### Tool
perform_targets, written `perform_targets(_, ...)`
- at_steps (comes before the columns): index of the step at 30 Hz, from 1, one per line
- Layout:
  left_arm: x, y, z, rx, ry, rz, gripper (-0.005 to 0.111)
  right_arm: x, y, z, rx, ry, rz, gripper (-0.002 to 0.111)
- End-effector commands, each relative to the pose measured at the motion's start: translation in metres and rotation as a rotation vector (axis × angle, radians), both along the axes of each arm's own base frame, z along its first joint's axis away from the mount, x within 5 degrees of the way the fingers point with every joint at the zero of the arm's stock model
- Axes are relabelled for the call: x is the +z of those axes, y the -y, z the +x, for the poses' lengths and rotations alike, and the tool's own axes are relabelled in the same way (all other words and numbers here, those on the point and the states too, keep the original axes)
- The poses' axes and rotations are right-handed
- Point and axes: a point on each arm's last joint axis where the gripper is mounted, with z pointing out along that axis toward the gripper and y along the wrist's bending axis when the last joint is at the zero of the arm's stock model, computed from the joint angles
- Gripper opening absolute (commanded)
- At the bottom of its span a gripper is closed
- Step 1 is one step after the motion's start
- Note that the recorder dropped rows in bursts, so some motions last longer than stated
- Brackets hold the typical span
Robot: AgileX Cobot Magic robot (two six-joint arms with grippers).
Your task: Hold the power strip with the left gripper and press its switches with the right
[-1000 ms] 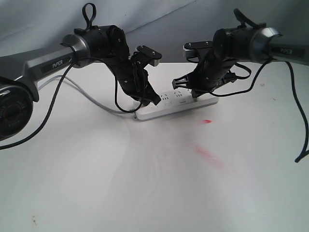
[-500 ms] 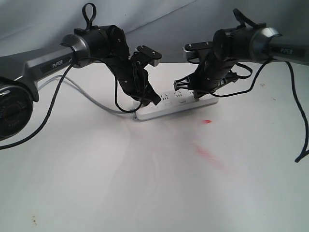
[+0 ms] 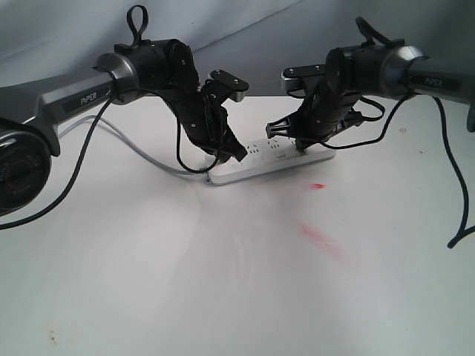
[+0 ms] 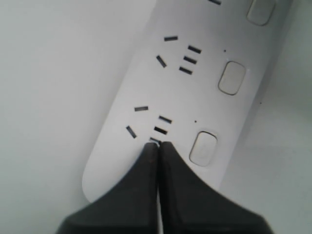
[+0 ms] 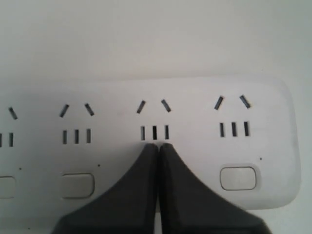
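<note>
The white power strip lies flat on the table, its grey cord running off to the left. My left gripper is shut, and its tips rest on the strip's rounded end by the last socket group. Beside that gripper three switches show; the nearest switch is uncovered. My right gripper is also shut and points down on the strip's right part. In the right wrist view its tips sit just below a socket group and hide that group's switch. The neighbouring switches are uncovered.
Red smears and a small red spot mark the white table in front of the strip. A grey cloth backdrop hangs behind. Black cables trail from the right arm.
The right arm has lowered slightly and its hanging cable has swung. Its tips stay on the strip. The left arm and the strip have not moved.
</note>
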Motion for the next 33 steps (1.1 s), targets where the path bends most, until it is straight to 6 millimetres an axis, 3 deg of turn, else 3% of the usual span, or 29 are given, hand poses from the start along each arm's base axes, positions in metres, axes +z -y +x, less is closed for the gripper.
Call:
perform_targets(1, -0.024, -0.002, -0.003, -0.008, -0.054, 0.039, 0.0, -0.04, 0.006, -0.011, 0.005, -0.139, -0.078, 0.0)
perform_targets(7, -0.024, -0.002, -0.003, -0.008, -0.054, 0.039, 0.0, -0.032, 0.005, -0.012, -0.002, -0.146, -0.065, 0.0)
perform_targets(14, -0.024, -0.002, -0.003, -0.006, -0.055, 0.039, 0.0, 0.049, 0.001, -0.008, -0.031, 0.053, 0.071, 0.0)
perform_targets(17, -0.024, -0.002, -0.003, -0.006, -0.055, 0.039, 0.0, 0.071, -0.002, -0.009, -0.047, 0.1, 0.145, 0.0)
perform_targets(20, -0.024, -0.002, -0.003, -0.006, -0.055, 0.039, 0.0, 0.075, -0.005, -0.011, -0.038, 0.103, 0.152, 0.0)
perform_targets(27, -0.024, -0.002, -0.003, -0.009, -0.054, 0.039, 0.0, 0.054, -0.02, -0.017, -0.005, 0.047, 0.136, 0.0)
perform_targets(33, -0.024, -0.002, -0.003, -0.009, -0.054, 0.039, 0.0, 0.048, -0.024, -0.019, 0.005, 0.042, 0.129, 0.0)
